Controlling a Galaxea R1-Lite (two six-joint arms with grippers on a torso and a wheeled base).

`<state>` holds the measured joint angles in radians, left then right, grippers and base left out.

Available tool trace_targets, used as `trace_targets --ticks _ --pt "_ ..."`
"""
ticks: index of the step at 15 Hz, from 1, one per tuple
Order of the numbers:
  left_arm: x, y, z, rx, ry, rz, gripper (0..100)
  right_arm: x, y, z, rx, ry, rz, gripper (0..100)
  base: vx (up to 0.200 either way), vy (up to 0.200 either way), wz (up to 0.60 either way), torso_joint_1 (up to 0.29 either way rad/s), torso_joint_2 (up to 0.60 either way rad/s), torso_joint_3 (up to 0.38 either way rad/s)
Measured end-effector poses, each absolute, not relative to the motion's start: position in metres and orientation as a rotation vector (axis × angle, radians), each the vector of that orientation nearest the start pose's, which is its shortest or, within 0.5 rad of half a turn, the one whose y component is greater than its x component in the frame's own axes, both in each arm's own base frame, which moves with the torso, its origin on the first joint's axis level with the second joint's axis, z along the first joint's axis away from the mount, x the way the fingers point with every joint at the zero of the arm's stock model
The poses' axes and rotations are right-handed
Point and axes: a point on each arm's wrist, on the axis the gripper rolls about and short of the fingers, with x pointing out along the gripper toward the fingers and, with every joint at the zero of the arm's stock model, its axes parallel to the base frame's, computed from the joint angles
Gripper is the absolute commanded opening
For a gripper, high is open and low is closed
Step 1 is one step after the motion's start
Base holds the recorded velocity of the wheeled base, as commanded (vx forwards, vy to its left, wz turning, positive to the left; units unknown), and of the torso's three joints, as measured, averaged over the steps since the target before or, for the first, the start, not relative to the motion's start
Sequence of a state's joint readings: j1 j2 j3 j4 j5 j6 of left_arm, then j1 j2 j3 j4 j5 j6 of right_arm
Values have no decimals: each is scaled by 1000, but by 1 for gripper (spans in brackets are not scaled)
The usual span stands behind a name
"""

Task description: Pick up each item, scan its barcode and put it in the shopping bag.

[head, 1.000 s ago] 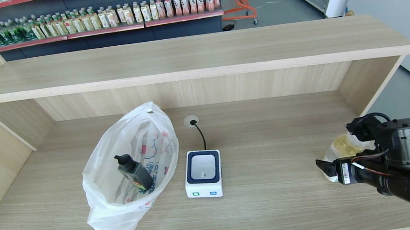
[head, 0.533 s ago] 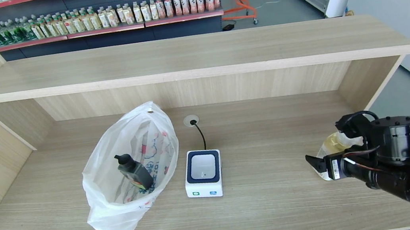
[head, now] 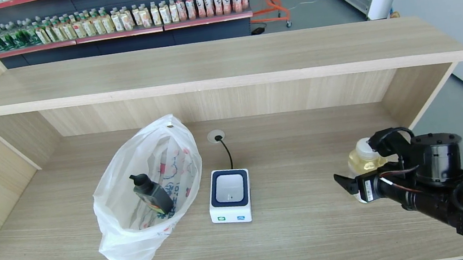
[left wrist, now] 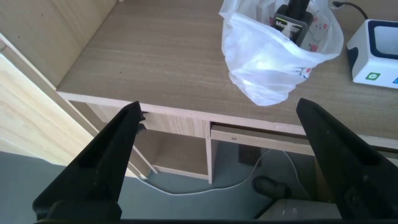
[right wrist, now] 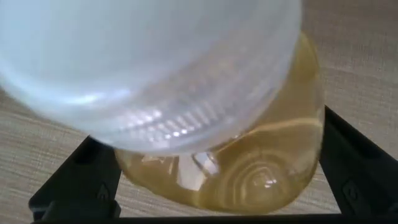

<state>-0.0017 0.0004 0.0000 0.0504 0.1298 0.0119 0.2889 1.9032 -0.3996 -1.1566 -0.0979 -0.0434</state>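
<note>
Right arm comes in from the near right corner, forearm low over the light wood desk (head: 317,226) and wrist turned inward to the left. The right gripper (head: 356,178) has its black fingers (right wrist: 364,177) open on either side of a clear plastic bottle of yellow liquid with a white cap (head: 360,159). Bottle stands upright, cap up, at the right end of the desk; cannot tell if its base touches the wood. In the right wrist view the white cap (right wrist: 186,74) sits closest to the camera, with the yellow body between the two fingers.

The left gripper (left wrist: 217,155) hangs off the near left edge of the desk, above the level of the top. Its dark fingers (left wrist: 99,168) are spread wide apart, holding nothing.

A white translucent plastic shopping bag (head: 145,196) stands open left of centre on the desk. A dark squarish bottle with a black spout (head: 152,194) leans inside it. Just right of the bag, apart from it, sits a white box scanner with a dark blue frame (head: 229,196). Its black cable (head: 225,151) runs to a round port on the far side. Yellow bottle is well apart from both scanner and bag.
</note>
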Motion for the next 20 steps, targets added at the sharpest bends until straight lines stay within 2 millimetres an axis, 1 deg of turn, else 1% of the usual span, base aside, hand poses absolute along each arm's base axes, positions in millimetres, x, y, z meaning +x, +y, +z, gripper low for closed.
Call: trace_targets --ticks 1,6,11,15,18,20 --pt "-23 3 70 15 52 128 100 272 78 78 -107 329 199 0 0 0 0 0 0 0" --pt "-23 3 70 16 52 128 100 282 81 74 -119 302 209 0 0 0 0 0 0 0" --pt "-23 3 70 16 52 128 100 284 87 78 -106 277 304 0 0 0 0 0 0 0" --pt "-23 3 70 15 52 128 100 283 91 93 -125 199 412 0 0 0 0 0 0 0" --pt "-23 3 70 15 52 128 100 281 96 119 -67 98 665 0 0 0 0 0 0 0" --pt "-23 3 70 16 52 129 100 275 97 136 5 75 801 0 0 0 0 0 0 0"
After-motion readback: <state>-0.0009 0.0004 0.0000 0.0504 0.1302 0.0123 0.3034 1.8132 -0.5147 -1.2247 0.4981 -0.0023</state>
